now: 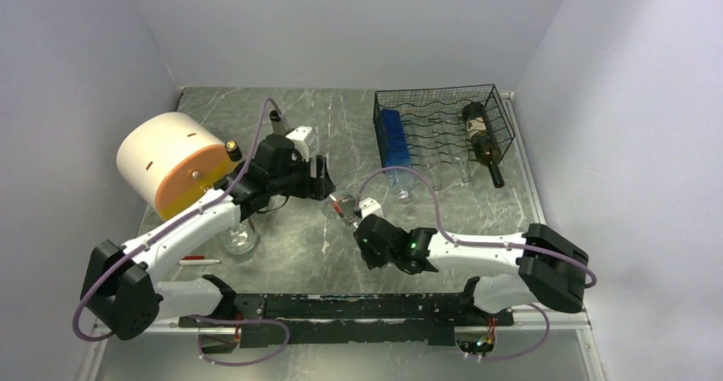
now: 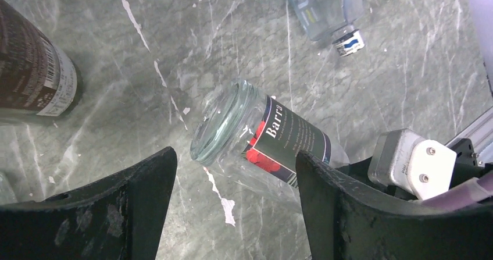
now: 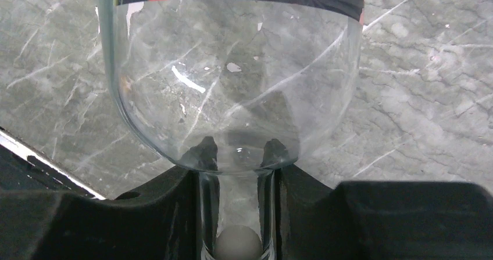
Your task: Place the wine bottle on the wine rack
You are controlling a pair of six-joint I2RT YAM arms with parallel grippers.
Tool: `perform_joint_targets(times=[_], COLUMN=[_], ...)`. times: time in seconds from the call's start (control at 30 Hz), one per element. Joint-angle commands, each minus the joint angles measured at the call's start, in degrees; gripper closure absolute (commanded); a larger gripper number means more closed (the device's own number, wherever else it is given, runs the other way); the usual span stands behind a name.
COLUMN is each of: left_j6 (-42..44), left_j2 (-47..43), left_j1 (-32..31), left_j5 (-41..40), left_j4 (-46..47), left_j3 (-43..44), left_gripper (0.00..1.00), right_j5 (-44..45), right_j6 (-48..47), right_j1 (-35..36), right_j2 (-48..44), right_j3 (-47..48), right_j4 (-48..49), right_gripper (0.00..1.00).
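Surface: I am working over a grey marble-patterned tabletop point(image 1: 341, 125), smooth, with thin white veins.
Room: plain pale walls point(image 1: 341, 23) close it in on three sides.
Rack: the black wire box-shaped wine rack point(image 1: 435, 90) sits at the far right corner. Its wavy tiers carry a blue bottle point(image 1: 394, 138) and a dark glass bottle point(image 1: 479, 138).
Bottle: the clear glass wine bottle point(image 2: 273, 143) has a dark label with red print. It is near the middle of the table, well apart from the rack — tilted, its round base turned toward my left wrist camera.
Right claw: the right gripper point(image 3: 238, 161) pinches the bottle's narrow neck, its black fingers pressed on either side of the glass just below the rounded shoulder.
Left claw: the left gripper point(image 2: 235, 155) is spread wide — its scuffed black fingers frame the bottle's base without touching it, and it holds nothing.
Elsewhere: a cream cylinder with an orange face point(image 1: 170, 159) stands at the far left.
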Motion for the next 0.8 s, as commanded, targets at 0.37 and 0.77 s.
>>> perform_joint_targets(times=[0.37,0.77], left_j6=[-1.3,-2.5], left_j2=[-9.6,-16.4], left_j1=[-0.1,-0.2], left_j5=[-7.5,-8.9], left_j4=[-2.3,-3.3], left_j3=[3.3,4.9], left_gripper=[0.22,0.23], right_j5=[8.3,8.4], right_j6=[-6.6,-13.4], right_j1=[-0.1,-8.3], right_j2=[-12.5,-12.5], right_j3=[-0.6,13.3], right_j4=[18.3,15.0], right_gripper=[1.00,1.00])
